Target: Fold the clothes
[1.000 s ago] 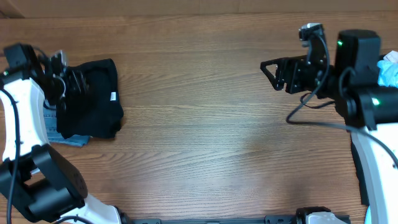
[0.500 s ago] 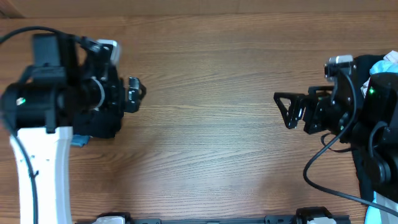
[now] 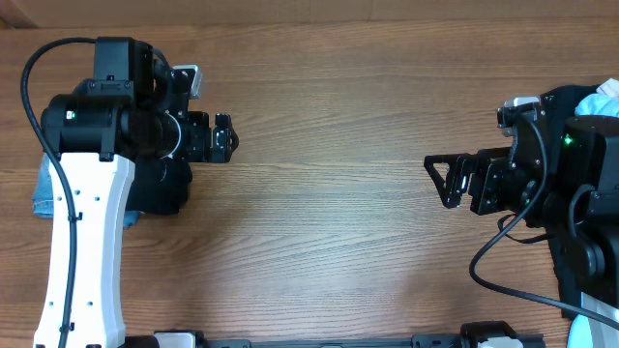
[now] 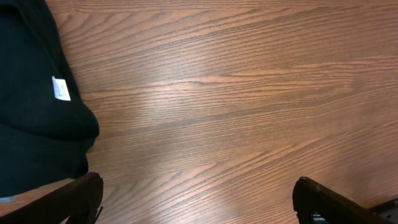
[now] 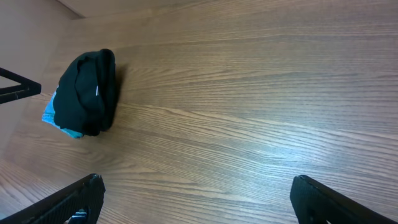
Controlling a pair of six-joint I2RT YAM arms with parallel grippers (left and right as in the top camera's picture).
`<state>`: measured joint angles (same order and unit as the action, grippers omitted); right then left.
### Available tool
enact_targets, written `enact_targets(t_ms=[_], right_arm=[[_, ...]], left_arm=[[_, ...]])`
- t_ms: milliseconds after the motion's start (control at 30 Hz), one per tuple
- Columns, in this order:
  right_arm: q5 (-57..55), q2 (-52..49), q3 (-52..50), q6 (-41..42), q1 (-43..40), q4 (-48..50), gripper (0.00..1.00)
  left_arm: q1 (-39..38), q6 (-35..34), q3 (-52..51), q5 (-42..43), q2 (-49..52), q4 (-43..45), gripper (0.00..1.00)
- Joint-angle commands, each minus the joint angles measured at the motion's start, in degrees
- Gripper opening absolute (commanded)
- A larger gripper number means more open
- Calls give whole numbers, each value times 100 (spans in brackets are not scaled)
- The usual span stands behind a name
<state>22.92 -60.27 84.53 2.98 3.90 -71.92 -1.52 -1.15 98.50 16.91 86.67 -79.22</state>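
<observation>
The large black garment lies folded in a pile at the table's left, mostly under my left arm. It shows in the left wrist view with its small white label, and in the right wrist view. A pale-blue printed piece sticks out under it, also seen in the right wrist view. My left gripper is open and empty just right of the pile. My right gripper is open and empty over bare wood far to the right.
The wooden table stretches between the two arms. More pale-blue fabric shows at the right edge behind my right arm. The table's far edge runs along the top of the overhead view.
My left arm has risen off the black pile and its gripper has moved right, past the pile's edge. My right arm has drawn back to the right and toward the front.
</observation>
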Motion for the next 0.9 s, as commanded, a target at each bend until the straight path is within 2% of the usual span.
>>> enact_targets(t_ms=[0, 100, 233, 400, 500, 733, 867], right_arm=[[-186, 39, 96, -24, 9, -129, 100], [-769, 144, 96, -28, 66, -79, 100], [-1467, 527, -15, -317, 63, 570, 100], [-1834, 1991, -1718, -389, 52, 1937, 100], [-1836, 2859, -3158, -387, 52, 2739, 100], [-1681, 4387, -5493, -74, 52, 3582, 100], [-1617, 5014, -6205, -59, 55, 3840, 100]], left_arm=[[-39, -72, -26, 50, 28, 22, 100], [-39, -74, -26, 50, 28, 22, 100], [-39, -74, -26, 50, 28, 22, 100], [-39, -72, -24, 48, 28, 22, 100], [-39, -72, -26, 48, 28, 22, 100], [-39, -72, -26, 50, 28, 22, 100], [-39, -74, -26, 48, 28, 22, 100]])
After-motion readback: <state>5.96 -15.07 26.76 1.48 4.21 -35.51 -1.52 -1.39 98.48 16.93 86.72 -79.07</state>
